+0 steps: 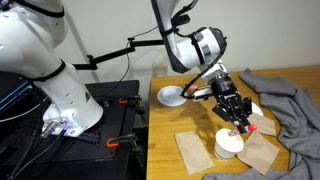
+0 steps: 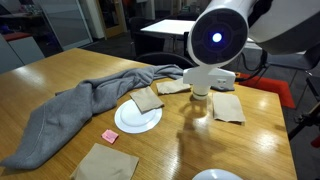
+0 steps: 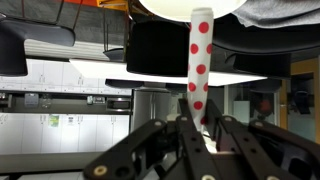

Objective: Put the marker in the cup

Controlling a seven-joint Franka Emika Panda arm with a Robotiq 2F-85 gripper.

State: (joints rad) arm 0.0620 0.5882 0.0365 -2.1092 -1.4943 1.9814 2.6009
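In the wrist view my gripper (image 3: 200, 128) is shut on the marker (image 3: 199, 60), a white stick with red dots that runs from between the fingers towards the white cup (image 3: 190, 7) at the frame's top edge. In an exterior view the gripper (image 1: 238, 119) hangs just above the short white paper cup (image 1: 229, 144) on the wooden table; the marker itself is small but can be made out there. In an exterior view the arm's wrist with its blue light hides the gripper, and only part of the cup (image 2: 201, 93) shows beneath it.
A white plate (image 1: 172, 96) lies at the table's far side. Tan paper pieces (image 1: 190, 150) lie around the cup, and one plate (image 2: 138, 118) carries one. A grey cloth (image 2: 80, 110) lies crumpled along one edge. A small pink piece (image 2: 110, 135) lies near that plate.
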